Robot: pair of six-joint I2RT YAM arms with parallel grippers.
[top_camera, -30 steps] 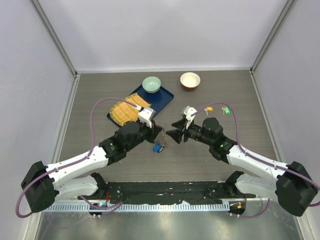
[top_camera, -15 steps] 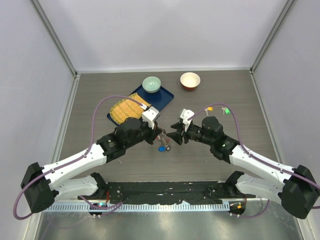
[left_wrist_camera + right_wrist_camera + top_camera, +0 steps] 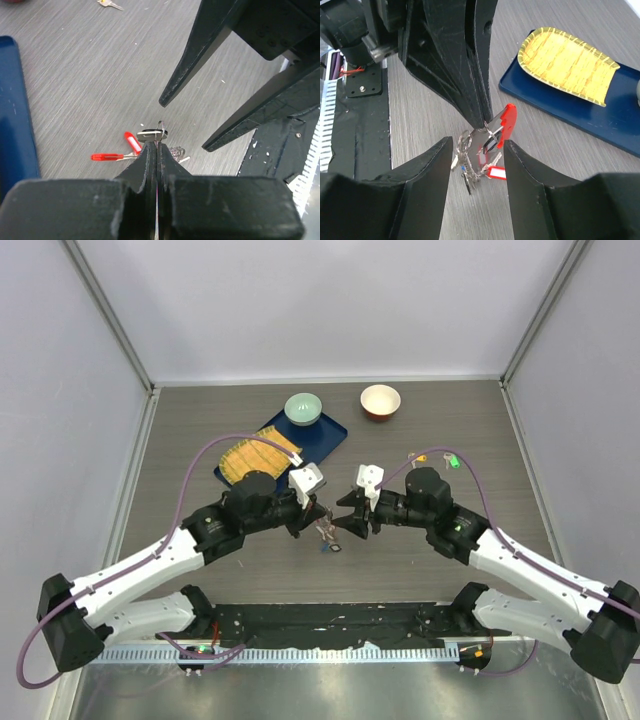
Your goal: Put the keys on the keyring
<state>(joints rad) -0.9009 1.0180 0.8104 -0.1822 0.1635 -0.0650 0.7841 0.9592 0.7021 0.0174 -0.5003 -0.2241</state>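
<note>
Your left gripper (image 3: 156, 145) is pinched tight on the keyring (image 3: 492, 135), whose bunch hangs below its tips over the middle of the table (image 3: 480, 420). Your right gripper (image 3: 478, 145) faces it, jaws spread wide either side of the bunch; the yellow key (image 3: 421, 457) and green key (image 3: 452, 461) lie close together on the right

At the middle of the frame the left claw (image 3: 316, 514) and right claw (image 3: 345, 518) point at each other, with the keyring (image 3: 326, 531) bunched between their tips above the grey wood tabletop (image 3: 200, 430). To the upper right lie a yellow-headed key (image 3: 420, 458) and a green-headed key (image 3: 452, 461). Higher up, a green bowl (image 3: 303, 408) and a yellow woven mat (image 3: 255, 460) sit on a blue tray (image 3: 322, 438), with an orange bowl (image 3: 380, 400) to its right.
</note>
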